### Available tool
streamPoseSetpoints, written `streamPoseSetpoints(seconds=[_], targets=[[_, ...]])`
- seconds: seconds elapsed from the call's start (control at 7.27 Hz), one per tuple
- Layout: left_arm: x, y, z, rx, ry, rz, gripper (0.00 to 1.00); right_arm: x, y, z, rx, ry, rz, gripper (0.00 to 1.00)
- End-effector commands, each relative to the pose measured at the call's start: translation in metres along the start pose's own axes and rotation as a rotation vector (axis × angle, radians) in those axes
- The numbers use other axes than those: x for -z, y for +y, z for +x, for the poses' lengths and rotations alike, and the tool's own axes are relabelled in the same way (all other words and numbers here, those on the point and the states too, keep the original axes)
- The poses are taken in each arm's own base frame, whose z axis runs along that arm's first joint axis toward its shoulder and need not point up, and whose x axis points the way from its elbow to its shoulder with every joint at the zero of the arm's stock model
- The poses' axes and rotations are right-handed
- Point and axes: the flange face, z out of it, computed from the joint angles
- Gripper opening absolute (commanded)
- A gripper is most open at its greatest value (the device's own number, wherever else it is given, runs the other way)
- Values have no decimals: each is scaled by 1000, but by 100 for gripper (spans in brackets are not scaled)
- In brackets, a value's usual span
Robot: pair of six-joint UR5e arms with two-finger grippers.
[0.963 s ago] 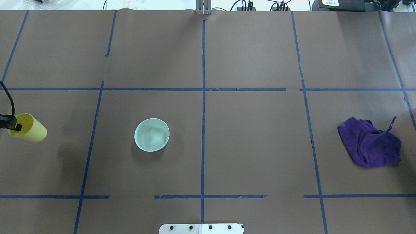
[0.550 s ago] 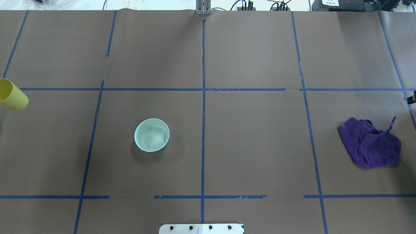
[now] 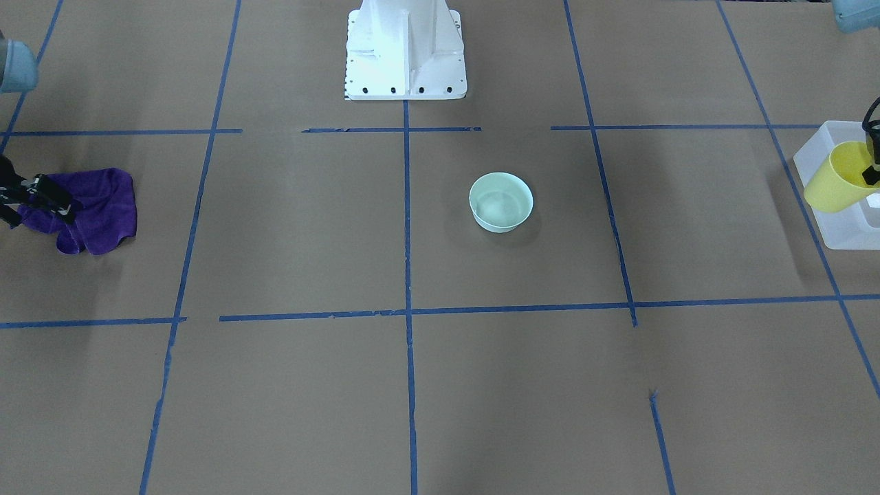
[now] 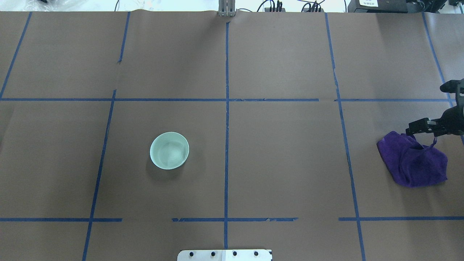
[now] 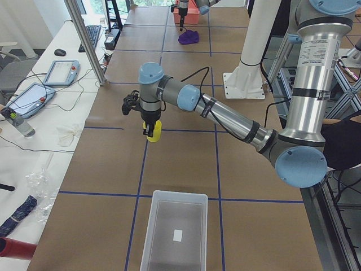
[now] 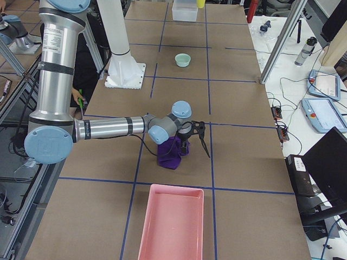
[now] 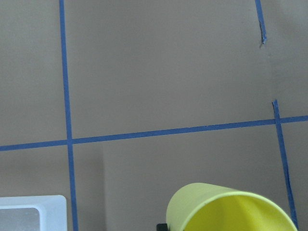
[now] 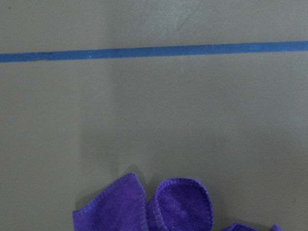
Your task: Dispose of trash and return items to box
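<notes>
Yellow cup (image 3: 832, 180); purple cloth (image 4: 413, 163); mint-green bowl (image 4: 169, 150); brown table (image 4: 282, 163), blue tape grid (image 4: 227, 145); pink bin (image 6: 172, 227); clear box (image 5: 175, 231).

Inspected: flat table covered in brown paper (image 4: 282, 163), marked off into large rectangles by blue tape lines (image 4: 226, 145), with gaps in places.

Noted lying directly on it:
- Left of the centre line, a small round pale green bowl (image 4: 169, 150), upright, inside one rectangle and clear of the tape.
- Far to the right, a crumpled purple cloth (image 4: 413, 165), well apart from the bowl.
- At the left end, a clear rectangular plastic box (image 5: 179, 193), small white patch at its bottom.
- At the right end, beyond the cloth, a pink rectangular plastic tray (image 6: 176, 187).
- At the near middle edge, a white metal base plate (image 3: 405, 48) with a row of dark bolts.
</notes>
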Motion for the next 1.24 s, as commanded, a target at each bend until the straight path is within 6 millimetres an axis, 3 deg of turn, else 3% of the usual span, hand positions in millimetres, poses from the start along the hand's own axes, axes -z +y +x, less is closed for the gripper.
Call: streamPoseSetpoints(seconds=[0.0,0.14,0.28,0.41,0.55,0.69,0.83,1.1], targets=[[16,0,-29,-2,-16,24,0,-23,19,-13,24,18,-55,100],[24,0,-61,-6,-32,34,0,-31,24,-15,31,23,-74,100],[15,0,-71,-37,-34,16,0,-41,28,-14,36,32,-93,100],[9,-1,-87,-49,-38,2,0,-44,30,-13,35,36,-101,85],[2,-2,-107,-75,-42,-13,0,-44,30,-11,30,42,-107,49],[1,-2,-122,-83,-47,-17,0,-45,31,-10,29,46,-111,6],[-4,0,-135,-92,-48,-27,0,-40,30,-12,38,39,-104,0],[-14,3,-164,-130,-68,-41,0,-18,36,-11,44,21,-72,0]])
